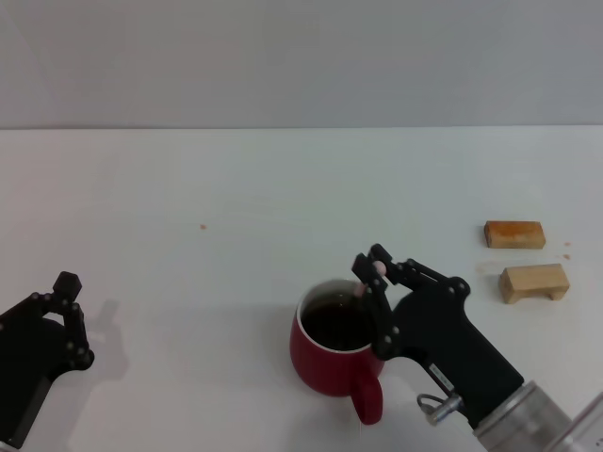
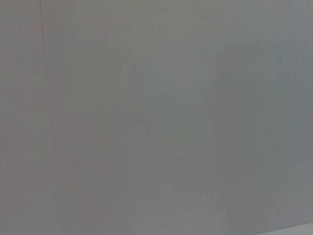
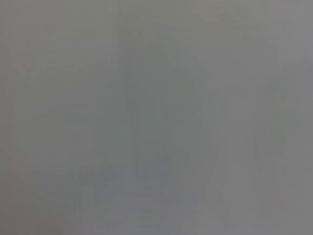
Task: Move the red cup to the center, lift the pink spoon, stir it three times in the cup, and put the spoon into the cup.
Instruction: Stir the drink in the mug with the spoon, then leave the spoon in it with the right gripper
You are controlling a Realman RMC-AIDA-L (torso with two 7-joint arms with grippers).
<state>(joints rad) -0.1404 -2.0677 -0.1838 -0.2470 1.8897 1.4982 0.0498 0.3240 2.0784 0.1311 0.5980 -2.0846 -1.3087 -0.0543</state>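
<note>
We see two matte black hands. The right hand (image 1: pixel 370 273), lower right of the head frame, has jointed linkage fingers with round pivot bolts, a blocky black palm, a small metal ring fitting below it, and a silver-grey cylindrical wrist. The left hand (image 1: pixel 64 306), lower left, shows the same black knuckled links.

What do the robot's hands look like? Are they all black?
Mostly. The left gripper and the right gripper are black, built from jointed bars with knobby fingers. The right one widens into a chunky black block, then a silver metal wrist ring with a small metal loop.
</note>
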